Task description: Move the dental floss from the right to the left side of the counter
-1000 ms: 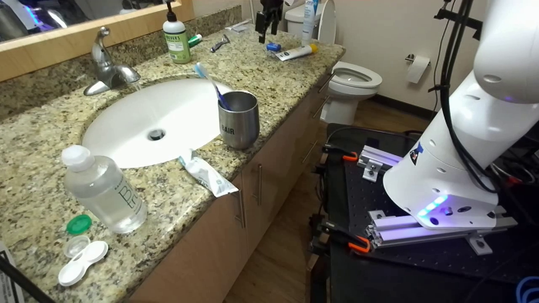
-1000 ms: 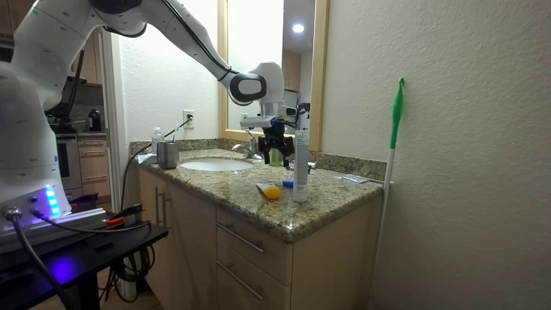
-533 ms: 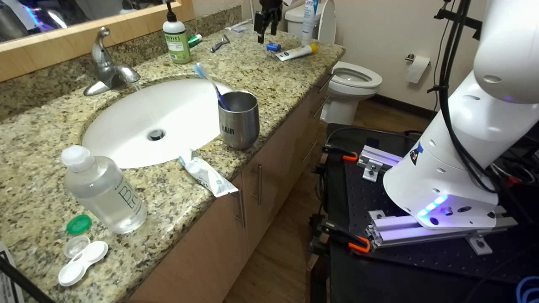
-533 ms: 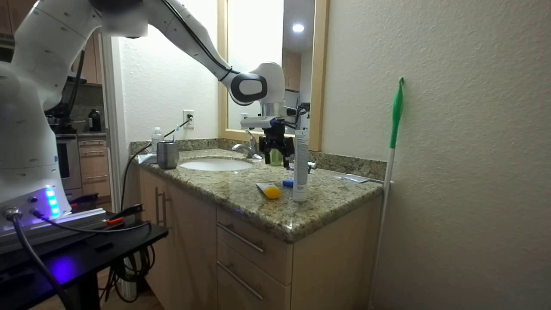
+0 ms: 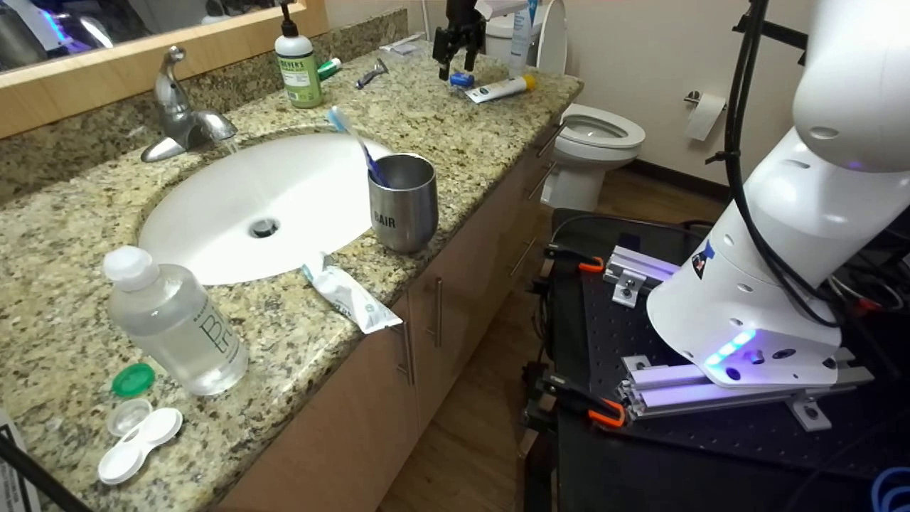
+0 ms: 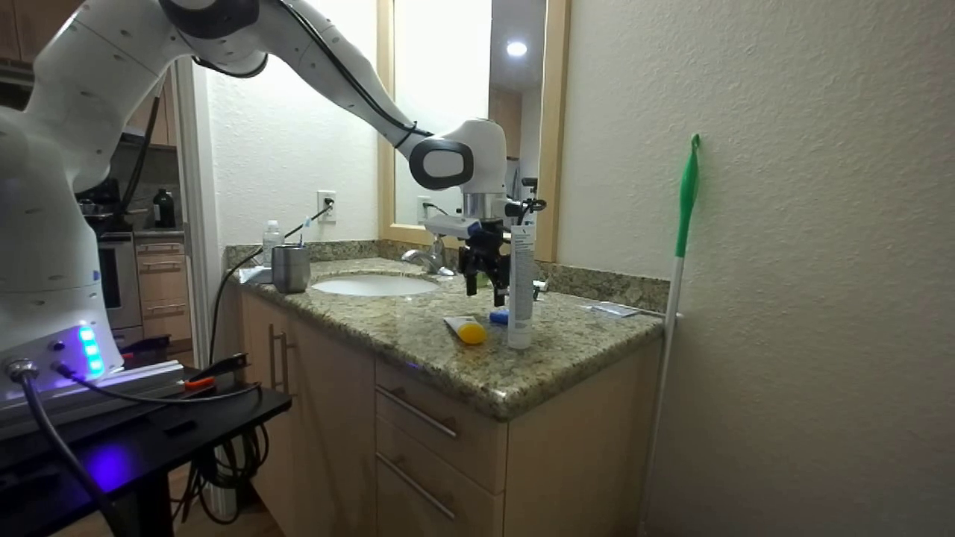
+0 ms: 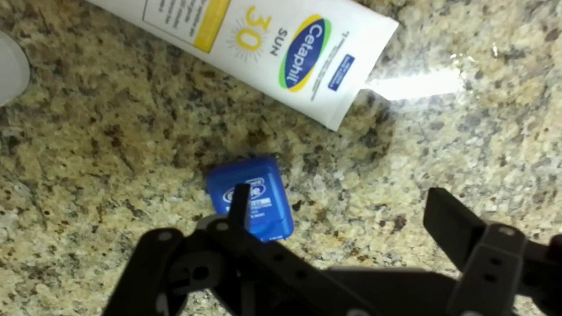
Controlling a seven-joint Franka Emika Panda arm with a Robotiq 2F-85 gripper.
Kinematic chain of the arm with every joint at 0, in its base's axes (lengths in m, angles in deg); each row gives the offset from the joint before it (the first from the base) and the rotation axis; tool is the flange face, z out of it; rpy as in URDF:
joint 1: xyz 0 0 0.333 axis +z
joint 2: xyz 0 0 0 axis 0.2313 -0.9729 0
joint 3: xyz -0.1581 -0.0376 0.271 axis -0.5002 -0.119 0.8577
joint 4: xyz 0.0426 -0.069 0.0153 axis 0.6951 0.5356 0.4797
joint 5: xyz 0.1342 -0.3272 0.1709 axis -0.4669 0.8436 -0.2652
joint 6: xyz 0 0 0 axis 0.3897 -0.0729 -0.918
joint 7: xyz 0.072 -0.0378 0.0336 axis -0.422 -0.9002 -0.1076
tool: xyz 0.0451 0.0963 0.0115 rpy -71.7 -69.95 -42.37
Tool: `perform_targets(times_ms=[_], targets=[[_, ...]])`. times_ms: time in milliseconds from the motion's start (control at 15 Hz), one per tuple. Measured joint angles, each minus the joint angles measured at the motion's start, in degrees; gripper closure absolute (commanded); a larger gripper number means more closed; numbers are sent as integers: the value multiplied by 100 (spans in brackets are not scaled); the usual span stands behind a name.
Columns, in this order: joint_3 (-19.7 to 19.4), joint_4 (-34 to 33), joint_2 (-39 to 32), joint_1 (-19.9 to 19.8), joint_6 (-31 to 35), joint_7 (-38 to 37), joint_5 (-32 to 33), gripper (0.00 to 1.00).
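The dental floss, a small blue case (image 7: pixel 275 206), lies flat on the speckled granite counter (image 7: pixel 109 184) near its far-right end. It also shows in both exterior views (image 5: pixel 462 80) (image 6: pixel 498 318); a white tube partly hides it in one of them. My gripper (image 7: pixel 338 197) is open and empty above the counter, fingers pointing down. In the wrist view its left finger crosses in front of the floss, and the gap between the fingers lies to the right of it. In both exterior views the gripper (image 5: pixel 456 71) (image 6: pixel 486 297) hangs just above the floss, apart from it.
A white Cetaphil tube with yellow cap (image 5: pixel 498 89) lies beside the floss. A tall white tube (image 6: pixel 521 291) stands close to the gripper. A razor (image 5: pixel 372 73), soap bottle (image 5: pixel 298 71), sink (image 5: pixel 213 242), steel cup (image 5: pixel 404 206), toothpaste tube (image 5: pixel 352 299) and clear bottle (image 5: pixel 181 323) stand or lie along the counter.
My gripper has moved lower and toward the floss and the tall tube, and has turned a little. The fingers stay open. The floss and other objects have not moved.
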State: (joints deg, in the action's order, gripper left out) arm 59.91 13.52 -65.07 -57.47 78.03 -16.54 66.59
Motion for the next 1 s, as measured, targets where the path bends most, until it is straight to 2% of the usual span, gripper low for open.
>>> perform_targets(times_ms=[400, 1000], targets=[[-3, -20, -7, -10, 11, -263, 29, 0], [-105, -176, -170, -3, -144, -1309, 88, 0]])
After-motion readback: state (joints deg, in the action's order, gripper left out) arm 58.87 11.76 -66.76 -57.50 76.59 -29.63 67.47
